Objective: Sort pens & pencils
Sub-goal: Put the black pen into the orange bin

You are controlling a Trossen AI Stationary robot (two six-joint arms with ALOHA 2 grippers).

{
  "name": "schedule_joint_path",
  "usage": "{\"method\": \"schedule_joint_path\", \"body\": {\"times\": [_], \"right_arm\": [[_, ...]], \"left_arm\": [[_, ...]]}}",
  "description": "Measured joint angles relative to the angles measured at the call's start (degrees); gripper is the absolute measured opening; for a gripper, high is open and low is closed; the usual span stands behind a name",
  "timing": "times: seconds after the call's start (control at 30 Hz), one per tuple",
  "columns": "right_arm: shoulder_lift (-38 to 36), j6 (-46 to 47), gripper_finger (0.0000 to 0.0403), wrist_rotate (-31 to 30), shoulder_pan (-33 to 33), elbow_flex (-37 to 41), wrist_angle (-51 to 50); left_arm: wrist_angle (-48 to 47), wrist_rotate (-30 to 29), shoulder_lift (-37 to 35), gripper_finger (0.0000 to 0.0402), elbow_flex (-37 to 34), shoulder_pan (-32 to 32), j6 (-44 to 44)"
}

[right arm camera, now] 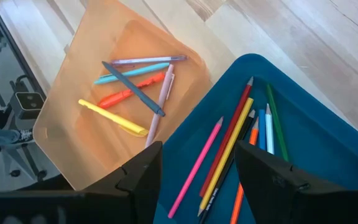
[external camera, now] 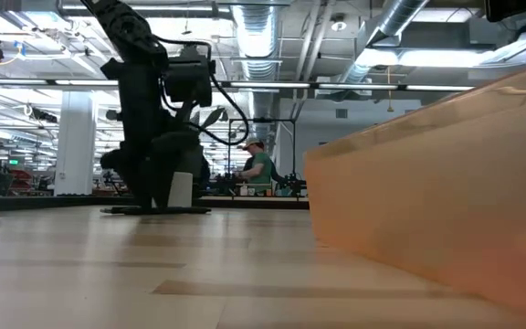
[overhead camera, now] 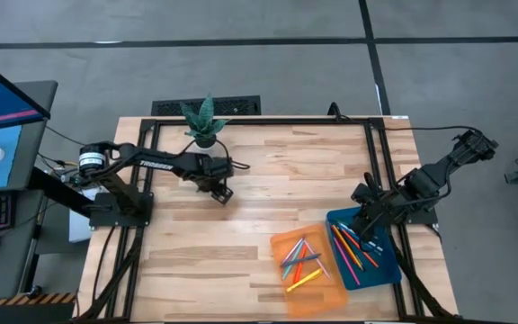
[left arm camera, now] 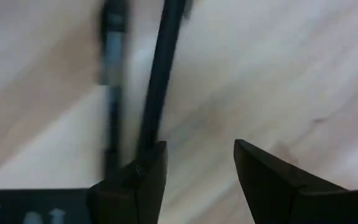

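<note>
We see even, bright overhead light from ceiling strips above the table [overhead camera: 241, 180], while the left wrist view is heavily blurred throughout.

**Two trays, six pens, about seven pencils**

Two flat trays sit side by side at the table's near right corner: one orange tray [right arm camera: 61, 118] and one blue tray [right arm camera: 328, 155].

In the orange one I count six pens [right arm camera: 132, 90]: one yellow, one red-orange, one light blue, one dark blue-grey, one pink and one lilac.

In the blue one I make out about seven pencils [right arm camera: 229, 149]: pink, red, yellow, black, orange, blue-and-white, green. Where they overlap, the count is uncertain.

Two robot arms stand at the table, and one potted plant [overhead camera: 204, 121].
</note>
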State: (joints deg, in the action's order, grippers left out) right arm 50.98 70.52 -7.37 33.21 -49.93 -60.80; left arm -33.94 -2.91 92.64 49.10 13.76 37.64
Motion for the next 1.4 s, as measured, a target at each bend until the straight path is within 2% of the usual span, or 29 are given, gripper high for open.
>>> {"method": "schedule_joint_path", "body": {"times": [0.17,0.23,0.3,0.43,0.5,0.9,1.1,1.4], "right_arm": [[0.0,0.0,0.0221,0.0,0.0,0.0,0.0],[0.0,0.0,0.0221,0.0,0.0,0.0,0.0],[0.0,0.0,0.0221,0.0,0.0,0.0,0.0],[0.0,-0.1,0.0221,0.0,0.0,0.0,0.0],[0.0,-0.1,0.0221,-0.1,0.0,0.0,0.0],[0.0,0.0,0.0221,-0.1,0.0,0.0,0.0],[0.0,0.0,0.0221,-0.1,0.0,0.0,0.0],[0.0,1.5,0.0221,-0.1,0.0,0.0,0.0]], "left_arm": [[8.1,12.5,0.0,0.0178,1.7,-3.2,1.8],[10.1,14.2,0.0,0.0178,4.2,-5.0,1.3],[8.2,10.2,0.0,0.0178,7.1,-6.6,0.9],[-0.6,-5.4,-0.1,0.0178,11.9,-6.9,-2.3],[-3.3,-8.9,-0.1,0.0178,12.4,-5.6,-5.1],[-1.3,-2.7,0.3,0.0178,5.7,4.5,-13.2],[1.6,-3.6,0.6,0.0178,4.9,4.7,-15.5],[1.4,-3.7,7.3,0.0178,5.2,4.7,-15.6]]}}
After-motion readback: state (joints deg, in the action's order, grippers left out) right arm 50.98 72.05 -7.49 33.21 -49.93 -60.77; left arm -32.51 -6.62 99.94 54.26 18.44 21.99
